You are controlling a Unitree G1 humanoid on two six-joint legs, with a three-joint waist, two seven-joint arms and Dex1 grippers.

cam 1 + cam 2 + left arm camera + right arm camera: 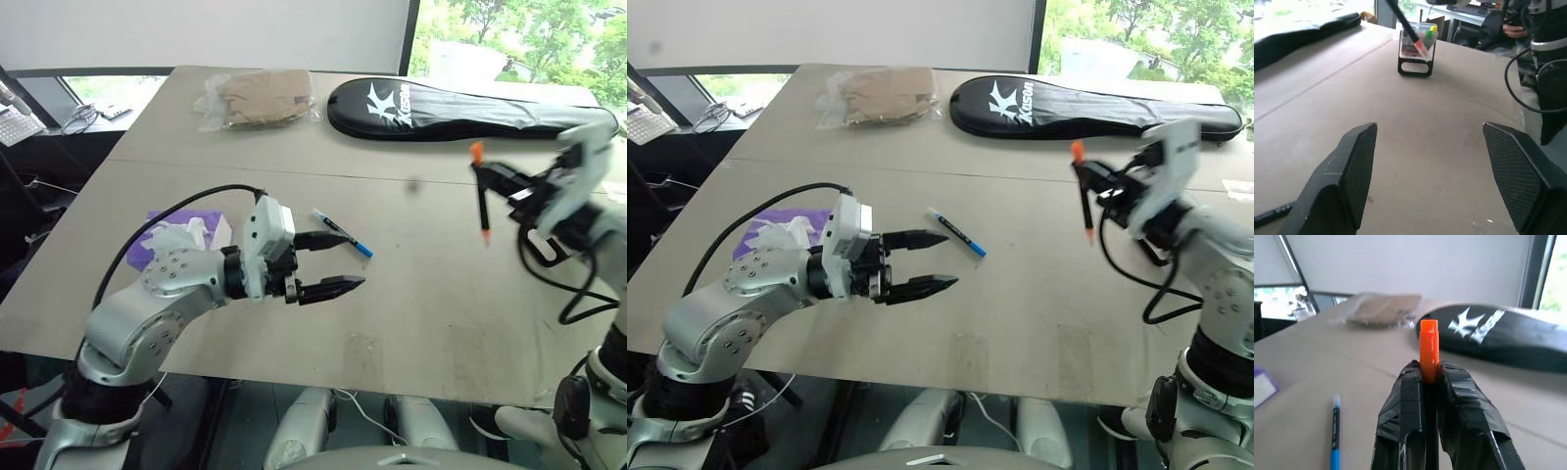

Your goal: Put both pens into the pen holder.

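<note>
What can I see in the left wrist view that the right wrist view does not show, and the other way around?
Left wrist view: the open fingers of the left gripper and the pen holder standing on the table. Right wrist view: the right gripper's shut fingers and the plastic package. Both share the table surface.

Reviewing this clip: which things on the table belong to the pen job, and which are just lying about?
Job:
- orange-capped pen, held upright in the shut right gripper
- blue-capped pen, lying on the table
- pen holder
- left gripper, open and empty

Lying about:
- purple tissue box
- black racket bag
- bagged tan item
</note>
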